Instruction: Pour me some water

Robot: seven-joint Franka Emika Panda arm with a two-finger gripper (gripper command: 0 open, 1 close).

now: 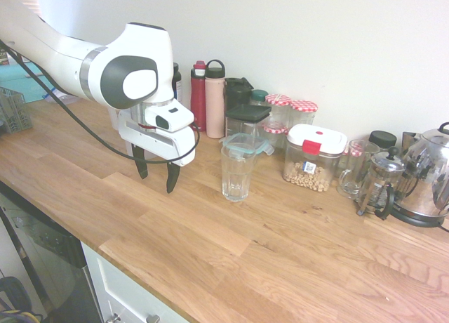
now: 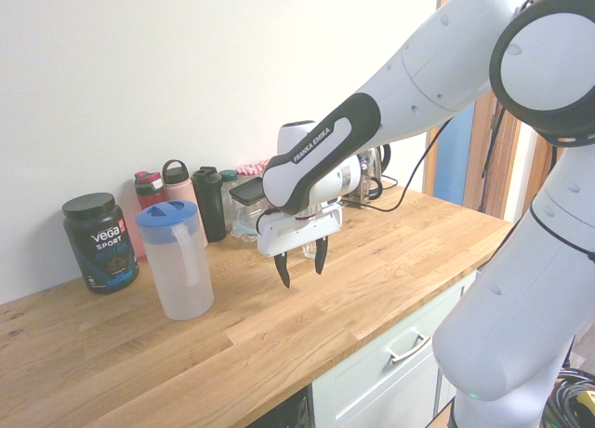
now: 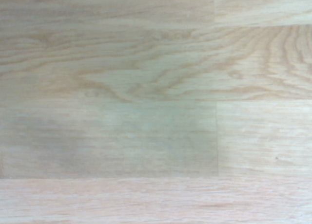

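On counter [image 1: 231,246] | pitcher [image 2: 177,260]: translucent, blue lid | gripper [image 1: 156,172]: released, empty

Blue-lidded frosted jug [image 2: 181,260], clear glass [image 1: 237,172]

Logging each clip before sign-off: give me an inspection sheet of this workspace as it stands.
Surface: pale wooden plank countertop, bare under the arm.
Job's things: translucent plastic pitcher with blue lid, upright; clear ribbed drinking glass, upright and apparently empty.
Clutter: red and pink bottles, clear food jars, glass French press, steel kettle, black supplement tub.
Grippers: white gripper above the counter, jaws open, holding nothing.
Cables: black cable along the arm.
Surroundings: white wall, white drawers below.
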